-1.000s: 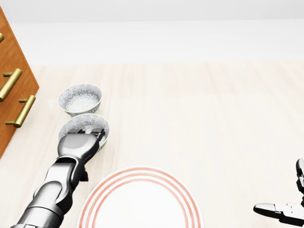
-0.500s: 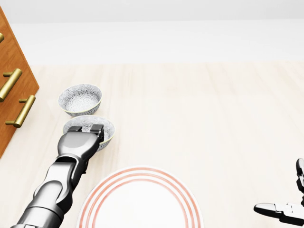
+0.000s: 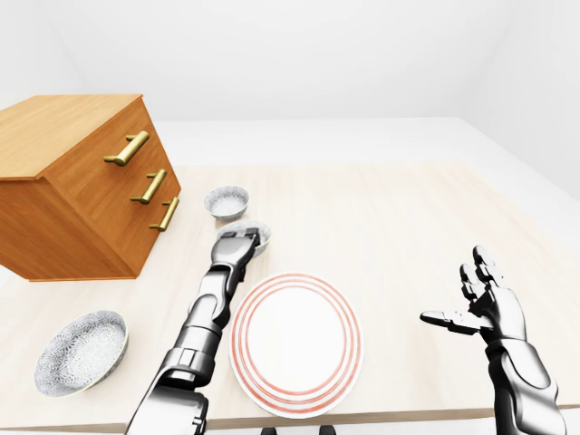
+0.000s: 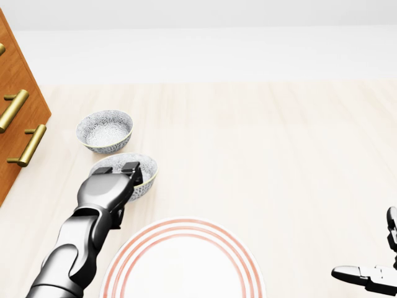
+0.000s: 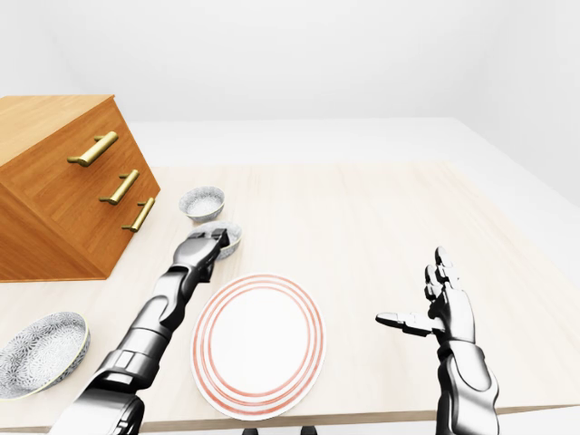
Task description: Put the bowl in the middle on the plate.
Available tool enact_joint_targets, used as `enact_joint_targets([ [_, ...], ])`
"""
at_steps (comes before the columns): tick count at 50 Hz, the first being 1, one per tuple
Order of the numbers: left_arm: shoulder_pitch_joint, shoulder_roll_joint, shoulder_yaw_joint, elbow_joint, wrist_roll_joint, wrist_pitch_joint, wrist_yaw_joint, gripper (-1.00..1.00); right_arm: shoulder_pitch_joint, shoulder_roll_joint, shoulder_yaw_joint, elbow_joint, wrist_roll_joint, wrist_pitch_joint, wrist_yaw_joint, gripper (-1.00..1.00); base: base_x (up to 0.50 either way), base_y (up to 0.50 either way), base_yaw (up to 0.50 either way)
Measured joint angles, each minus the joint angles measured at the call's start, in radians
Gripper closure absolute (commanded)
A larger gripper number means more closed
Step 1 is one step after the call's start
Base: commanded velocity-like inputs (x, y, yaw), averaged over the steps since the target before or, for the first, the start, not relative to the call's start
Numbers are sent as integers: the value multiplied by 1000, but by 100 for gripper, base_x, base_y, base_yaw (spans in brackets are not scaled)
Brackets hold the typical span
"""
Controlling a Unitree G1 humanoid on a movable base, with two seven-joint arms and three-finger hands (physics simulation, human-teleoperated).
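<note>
The left arm is extending up the head view, with the left hand [image 4: 107, 189] pinching the near rim of the middle bowl [image 4: 144, 166], behind and left of the plate [image 4: 183, 264]. The right hand [image 3: 482, 304] is hovering, fingers spread.

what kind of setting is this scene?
Probably a bare simulated dining tabletop, not a full kitchen: a light wooden table holds a red-ringed plate, patterned bowls and a wooden drawer chest with brass handles.
</note>
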Motion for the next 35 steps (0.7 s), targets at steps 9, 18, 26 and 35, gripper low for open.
enact_joint_targets([
  [9,42,-8,6,-121,-44,3,-45,100,-3,-2,1,14,-1,-10,0,-100,0,0,0],
  [18,78,-19,10,-237,-63,5,-73,100,-3,-4,2,21,0,-15,-1,-100,0,0,0],
  [26,126,-33,10,-355,-76,0,-102,100,-3,-5,3,30,-1,-22,-3,-100,0,0,0],
  [35,209,-51,7,-504,-89,-17,-133,100,-1,-5,2,24,-2,-17,-2,-100,0,0,0],
])
